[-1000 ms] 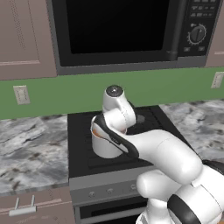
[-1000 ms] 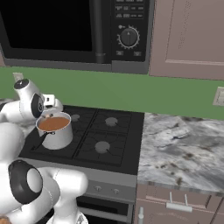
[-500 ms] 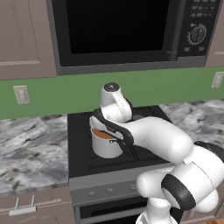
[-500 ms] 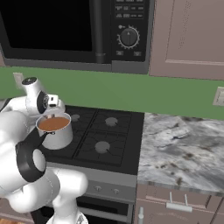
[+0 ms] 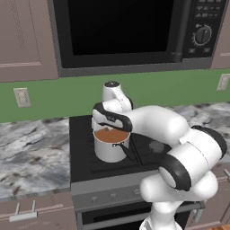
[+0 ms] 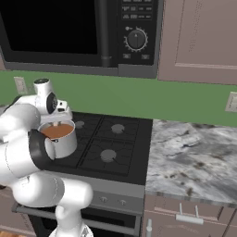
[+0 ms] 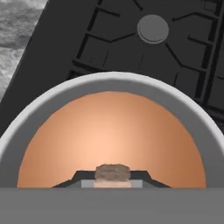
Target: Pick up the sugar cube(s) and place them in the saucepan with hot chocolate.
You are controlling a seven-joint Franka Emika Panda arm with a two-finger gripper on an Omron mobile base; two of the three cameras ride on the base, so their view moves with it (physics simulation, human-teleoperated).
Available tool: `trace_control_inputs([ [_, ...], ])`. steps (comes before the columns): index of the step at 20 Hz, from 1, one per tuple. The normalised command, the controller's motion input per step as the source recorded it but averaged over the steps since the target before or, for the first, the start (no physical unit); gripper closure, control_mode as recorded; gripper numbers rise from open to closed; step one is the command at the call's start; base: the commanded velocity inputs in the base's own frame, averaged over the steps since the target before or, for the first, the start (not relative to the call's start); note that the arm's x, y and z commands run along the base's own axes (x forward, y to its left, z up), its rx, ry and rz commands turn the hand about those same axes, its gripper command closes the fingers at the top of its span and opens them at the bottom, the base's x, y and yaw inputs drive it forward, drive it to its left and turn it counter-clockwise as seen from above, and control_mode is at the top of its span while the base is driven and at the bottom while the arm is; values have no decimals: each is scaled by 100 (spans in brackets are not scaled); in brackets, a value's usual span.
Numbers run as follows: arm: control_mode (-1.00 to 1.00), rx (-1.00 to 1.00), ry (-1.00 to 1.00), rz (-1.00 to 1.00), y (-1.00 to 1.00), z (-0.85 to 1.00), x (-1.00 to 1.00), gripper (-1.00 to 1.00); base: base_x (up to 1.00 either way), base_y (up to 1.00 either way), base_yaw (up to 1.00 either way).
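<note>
The silver-grey saucepan [image 5: 109, 152] stands on the front left burner of the black cooktop, its black handle pointing front right. Reddish-brown hot chocolate [image 5: 110, 134] fills it nearly to the rim. My gripper [image 7: 112, 178] hangs straight over the liquid, just above its surface, shut on a small brownish sugar cube [image 7: 112, 171] held between the two dark fingertips [image 7: 82, 177]. From the hand view the pan's rim [image 7: 52, 99] rings the hot chocolate [image 7: 112, 131]. In the right base view the saucepan [image 6: 61, 141] sits under the hand, at the cooktop's left.
The black cooktop [image 6: 115, 143] has free burners to the right of the pan. A black microwave [image 5: 121, 31] hangs close above. Marble counters [image 6: 194, 162] flank the stove on both sides. The green wall behind carries outlets [image 5: 21, 96].
The arm has tilted the hand more upright over the pan, the cube still held.
</note>
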Motion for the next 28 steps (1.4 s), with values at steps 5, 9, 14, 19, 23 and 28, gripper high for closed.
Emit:
trace_control_inputs([
  [5,-100,0,7,0,0,-21,8,100,0,0,0],
  [9,-100,0,1,0,0,-24,5,100,0,0,0],
  [14,-100,0,0,0,0,-19,4,100,0,0,0],
  [19,-100,0,0,0,0,-15,13,100,0,0,0],
  [23,-100,0,0,0,0,-14,17,100,0,0,0],
  [28,-100,0,0,0,0,-4,11,100,0,0,0],
])
